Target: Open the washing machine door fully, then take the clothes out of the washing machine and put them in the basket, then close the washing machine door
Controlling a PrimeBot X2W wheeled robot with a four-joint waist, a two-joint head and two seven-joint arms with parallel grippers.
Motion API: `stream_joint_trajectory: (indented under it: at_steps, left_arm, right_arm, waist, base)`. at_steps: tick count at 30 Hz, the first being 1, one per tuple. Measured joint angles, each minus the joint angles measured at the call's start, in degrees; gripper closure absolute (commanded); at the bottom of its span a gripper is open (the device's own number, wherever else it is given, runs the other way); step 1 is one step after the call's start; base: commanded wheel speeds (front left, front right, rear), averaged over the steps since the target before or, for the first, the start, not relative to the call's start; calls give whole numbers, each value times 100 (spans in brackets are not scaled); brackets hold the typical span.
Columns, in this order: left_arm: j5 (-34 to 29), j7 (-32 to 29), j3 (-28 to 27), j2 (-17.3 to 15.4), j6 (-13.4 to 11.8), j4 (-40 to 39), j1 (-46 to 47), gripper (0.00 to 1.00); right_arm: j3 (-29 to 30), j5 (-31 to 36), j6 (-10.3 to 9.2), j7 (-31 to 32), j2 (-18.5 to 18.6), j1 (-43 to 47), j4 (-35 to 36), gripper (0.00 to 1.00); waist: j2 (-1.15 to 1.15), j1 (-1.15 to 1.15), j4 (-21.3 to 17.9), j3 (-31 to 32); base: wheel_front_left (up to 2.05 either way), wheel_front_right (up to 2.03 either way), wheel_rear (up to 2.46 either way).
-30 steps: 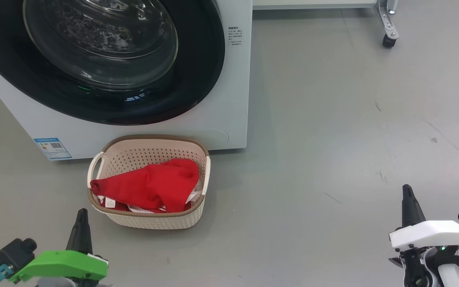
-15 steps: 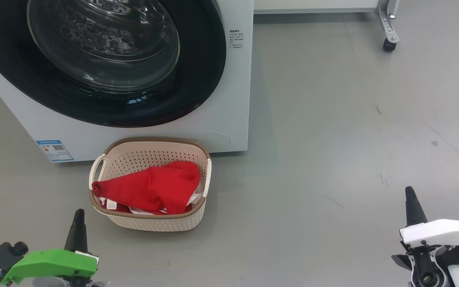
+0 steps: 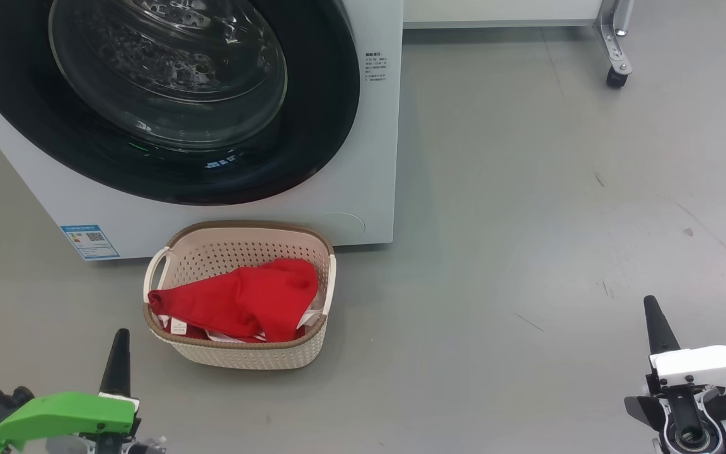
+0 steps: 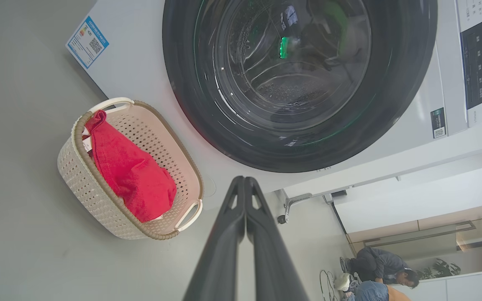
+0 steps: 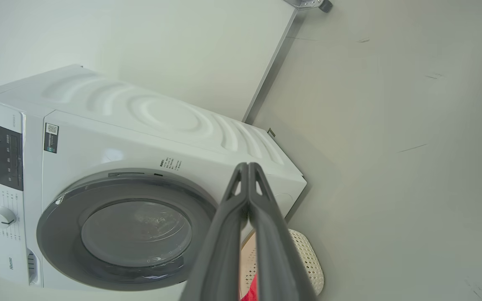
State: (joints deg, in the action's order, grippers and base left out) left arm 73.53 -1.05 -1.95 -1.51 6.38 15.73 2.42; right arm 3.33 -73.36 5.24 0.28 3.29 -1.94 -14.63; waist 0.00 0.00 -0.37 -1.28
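Grey floor (image 3: 527,221); washing machine door (image 3: 167,101) shut, unchanged since second ago; clothes (image 3: 237,299) in basket (image 3: 243,243); only camera shifted. Both arms' jaws pressed together, empty. Task looks finished.

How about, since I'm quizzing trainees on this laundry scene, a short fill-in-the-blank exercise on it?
The clothes in the basket are ____ in colour.
The washing machine door is ____, flush with the machine's front.
The basket stands on the floor right in front of the ____.
The left pincer and the right pincer are both ____, holding nothing.
Missing words: red; closed; washing machine; shut.
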Motion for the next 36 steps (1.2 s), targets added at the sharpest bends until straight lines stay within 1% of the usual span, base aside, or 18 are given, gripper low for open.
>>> stream_joint_trajectory:
  at_steps: [6, 8, 15, 17, 23, 26, 36]
  left_arm:
    - [407, -130, -58, 0, 4, 1, 18, 100]
    - [503, -174, -87, 0, 5, 2, 32, 100]
    - [1043, -301, -160, -3, 29, 5, 55, 100]
    - [1155, -349, -179, -3, 32, 5, 57, 100]
    - [1555, -474, -233, -4, 49, 8, 65, 100]
    - [1792, -528, -268, -5, 51, 9, 78, 100]
    - [1809, -543, -281, -5, 51, 8, 97, 100]
  right_arm:
    - [70, -441, 27, 121, -10, -27, -25, 100]
    - [101, -578, 64, 172, -11, -41, -33, 100]
    - [197, -1092, 77, 304, -24, -102, -64, 100]
    - [220, -1233, 119, 344, -29, -110, -67, 100]
    - [297, -1664, 129, 455, -47, -116, -93, 100]
    - [336, -1878, 174, 504, -48, -119, -107, 100]
    - [349, -1898, 174, 504, -49, -121, -112, 100]
  waist:
    - [0, 0, 8, 26]
    - [0, 0, 11, 35]
    - [0, 0, 21, 66]
    - [0, 0, 24, 75]
    - [0, 0, 33, 101]
    - [0, 0, 37, 112]
    - [0, 0, 37, 112]
  base:
    - [0, 0, 0]
    - [0, 0, 0]
    - [0, 0, 0]
    - [0, 0, 0]
    - [0, 0, 0]
    - [0, 0, 0]
    - [0, 0, 0]
